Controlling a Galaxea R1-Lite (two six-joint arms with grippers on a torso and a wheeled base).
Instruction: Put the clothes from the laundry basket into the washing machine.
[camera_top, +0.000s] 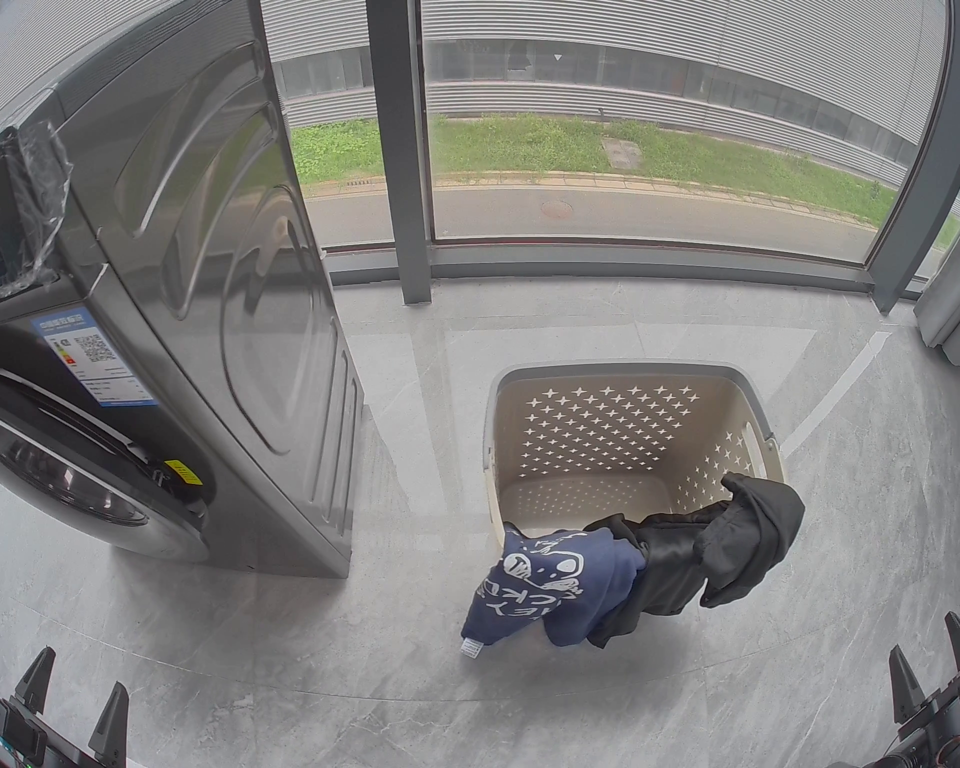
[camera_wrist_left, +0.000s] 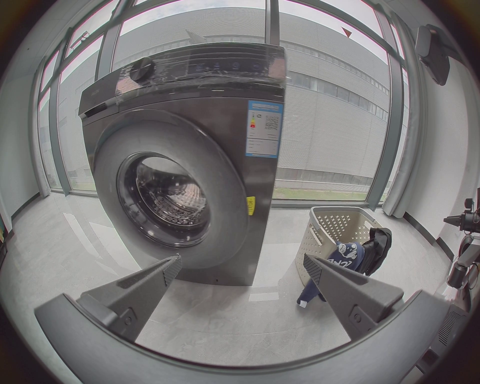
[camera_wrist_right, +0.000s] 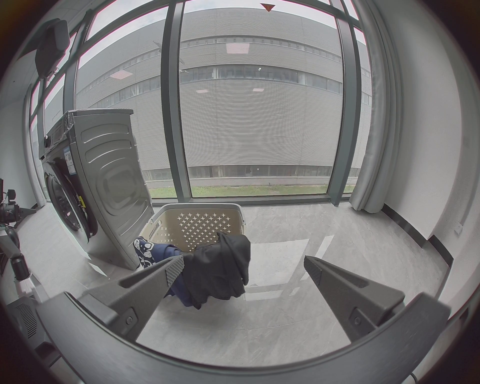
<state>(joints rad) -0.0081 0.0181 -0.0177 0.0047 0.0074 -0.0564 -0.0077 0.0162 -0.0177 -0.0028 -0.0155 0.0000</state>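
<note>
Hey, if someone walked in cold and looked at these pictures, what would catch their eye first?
Most likely the big dark grey washing machine standing on the floor to the robot's left. Next comes the beige laundry basket beside it near the window, with a navy printed garment and a black garment draped over its near rim, hanging partly outside.
</note>
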